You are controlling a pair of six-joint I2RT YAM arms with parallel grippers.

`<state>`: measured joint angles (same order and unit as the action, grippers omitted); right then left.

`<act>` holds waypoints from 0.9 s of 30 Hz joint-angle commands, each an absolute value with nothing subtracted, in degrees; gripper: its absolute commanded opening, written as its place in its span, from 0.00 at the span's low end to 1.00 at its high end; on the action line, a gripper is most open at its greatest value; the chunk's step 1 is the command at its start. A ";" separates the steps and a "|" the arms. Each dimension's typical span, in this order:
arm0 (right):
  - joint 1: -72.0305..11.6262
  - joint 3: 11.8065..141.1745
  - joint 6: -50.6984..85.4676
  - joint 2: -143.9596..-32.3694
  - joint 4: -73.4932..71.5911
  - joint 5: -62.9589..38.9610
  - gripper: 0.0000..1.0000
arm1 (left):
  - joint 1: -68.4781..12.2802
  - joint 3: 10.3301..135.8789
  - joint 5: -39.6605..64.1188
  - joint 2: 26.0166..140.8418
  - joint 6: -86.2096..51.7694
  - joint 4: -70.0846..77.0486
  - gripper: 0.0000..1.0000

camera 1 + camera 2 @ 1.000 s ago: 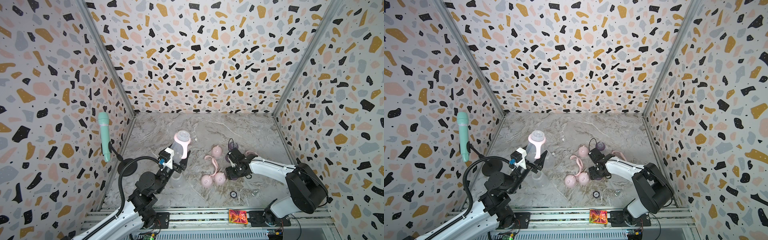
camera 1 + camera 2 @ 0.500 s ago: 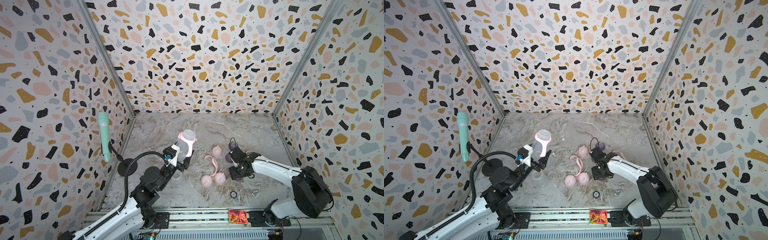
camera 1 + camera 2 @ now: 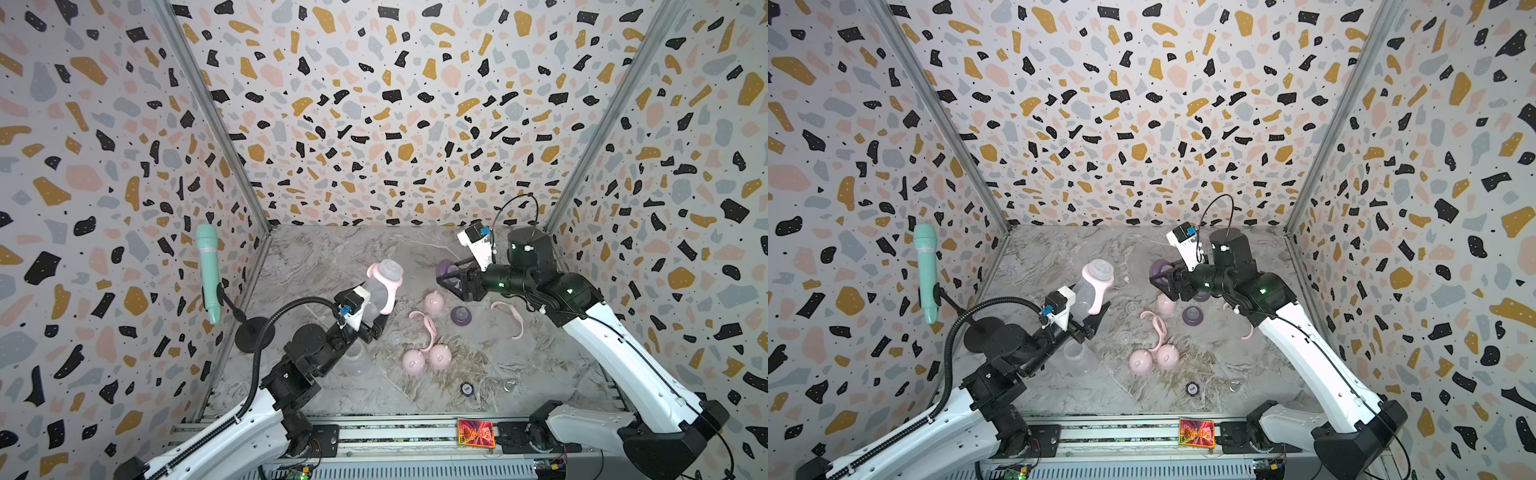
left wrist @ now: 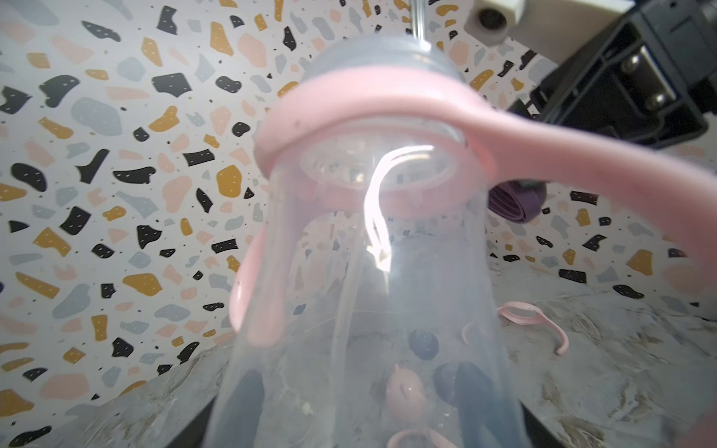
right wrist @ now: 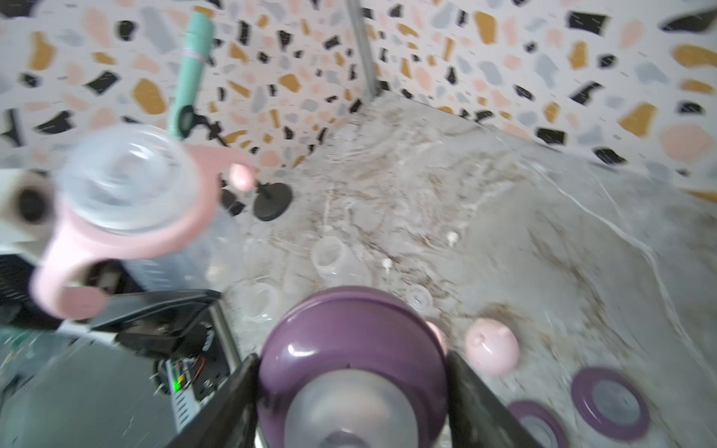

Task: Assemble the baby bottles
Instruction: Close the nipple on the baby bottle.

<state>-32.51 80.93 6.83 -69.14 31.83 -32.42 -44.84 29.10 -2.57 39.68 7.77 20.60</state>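
My left gripper point(image 3: 374, 316) point(image 4: 361, 407) is shut on a clear baby bottle point(image 3: 377, 293) point(image 3: 1090, 291) point(image 4: 368, 271) and holds it tilted above the table. A pink two-handled ring point(image 4: 388, 112) sits round the bottle's open neck. My right gripper point(image 3: 451, 279) point(image 5: 351, 388) is shut on a purple teat collar point(image 3: 444, 268) point(image 3: 1158, 270) point(image 5: 349, 337), raised off the table to the right of the bottle's mouth with a gap between them. A second clear bottle point(image 3: 356, 359) lies on the marble under my left arm.
Three pink dome caps point(image 3: 413, 362) point(image 3: 440, 355) point(image 3: 433, 301), two more purple collars point(image 3: 460, 316) and two loose pink handle rings point(image 3: 428, 326) point(image 3: 510, 316) lie mid-table. The mint microphone point(image 3: 208, 270) stands at the left wall. A black disc point(image 3: 467, 388) lies near the front.
My right arm has lifted off the table with the purple collar and swung up and back. My left arm has carried the bottle a little to the right.
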 commanded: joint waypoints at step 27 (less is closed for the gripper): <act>-32.33 87.45 -2.85 -70.23 48.36 -49.72 0.00 | -45.08 40.00 22.24 48.86 21.34 6.63 0.00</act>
